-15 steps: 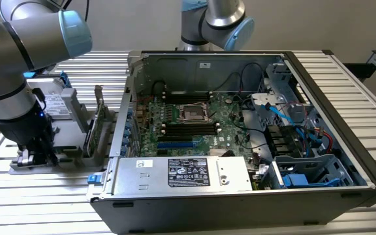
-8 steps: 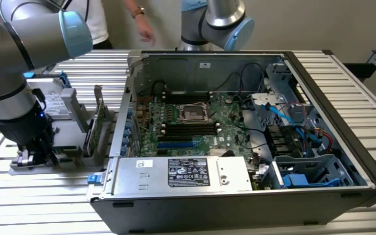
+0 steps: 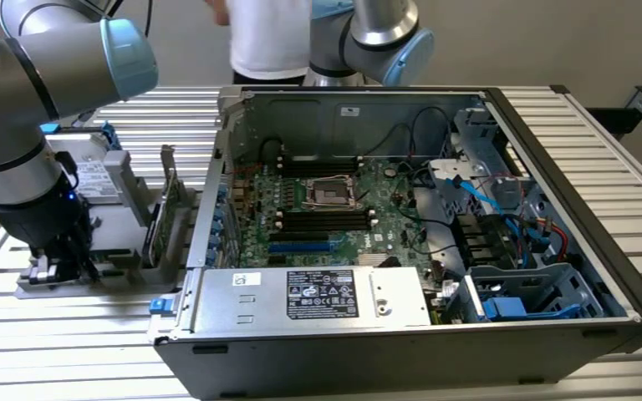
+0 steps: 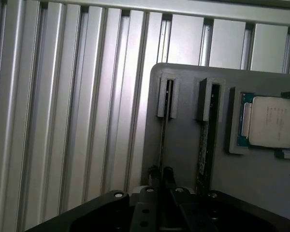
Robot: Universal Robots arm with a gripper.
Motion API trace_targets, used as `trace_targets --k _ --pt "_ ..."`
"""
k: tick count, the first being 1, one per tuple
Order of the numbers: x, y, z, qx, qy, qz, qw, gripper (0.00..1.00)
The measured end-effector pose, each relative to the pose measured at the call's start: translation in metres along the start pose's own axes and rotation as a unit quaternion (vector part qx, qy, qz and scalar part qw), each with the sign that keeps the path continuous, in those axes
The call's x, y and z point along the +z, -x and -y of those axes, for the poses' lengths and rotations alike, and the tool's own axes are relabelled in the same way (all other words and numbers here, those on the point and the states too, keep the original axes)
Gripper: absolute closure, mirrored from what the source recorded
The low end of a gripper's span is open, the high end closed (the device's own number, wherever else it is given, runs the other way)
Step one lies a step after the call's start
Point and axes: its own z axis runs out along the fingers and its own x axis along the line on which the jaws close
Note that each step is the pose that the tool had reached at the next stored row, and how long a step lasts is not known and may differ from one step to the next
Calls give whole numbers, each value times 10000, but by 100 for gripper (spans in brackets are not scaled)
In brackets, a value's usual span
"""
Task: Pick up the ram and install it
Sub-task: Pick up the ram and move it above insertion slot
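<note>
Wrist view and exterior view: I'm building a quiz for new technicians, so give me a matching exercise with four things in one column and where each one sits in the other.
Things:
1. ram
2. processor
3. motherboard
4. power supply

Places:
A. flat on the floor of the open case
B. on edge in a slot of the grey holder, gripped by the pincer
C. flat in a recess of the grey holder
D. against the case's near wall, label up

Pairs: 1-B, 2-C, 3-A, 4-D
</note>
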Motion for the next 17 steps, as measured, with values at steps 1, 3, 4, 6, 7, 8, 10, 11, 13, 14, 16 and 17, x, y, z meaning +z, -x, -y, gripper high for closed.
trace_targets --k 1,3,4,6,7,8,10,11,13,14,16,17 --pt "0 0 0 16 0 1 10000 87" --pt "0 0 1 60 1 3 10000 87" --pt "0 0 0 88 2 5 10000 87" --pt "0 0 0 130 3 7 9999 87" --pt "0 0 0 150 3 8 9999 87" --pt "0 0 0 167 3 9 9999 87" --pt "-1 0 0 186 3 11 9998 87" --pt "-2 0 0 191 3 11 9998 87" --pt "-8 0 0 197 3 11 9998 87" --pt "-14 -1 0 199 4 11 9998 87" --pt "-27 -1 -1 205 4 11 9998 87" --pt "-33 -1 -1 207 4 11 9998 87"
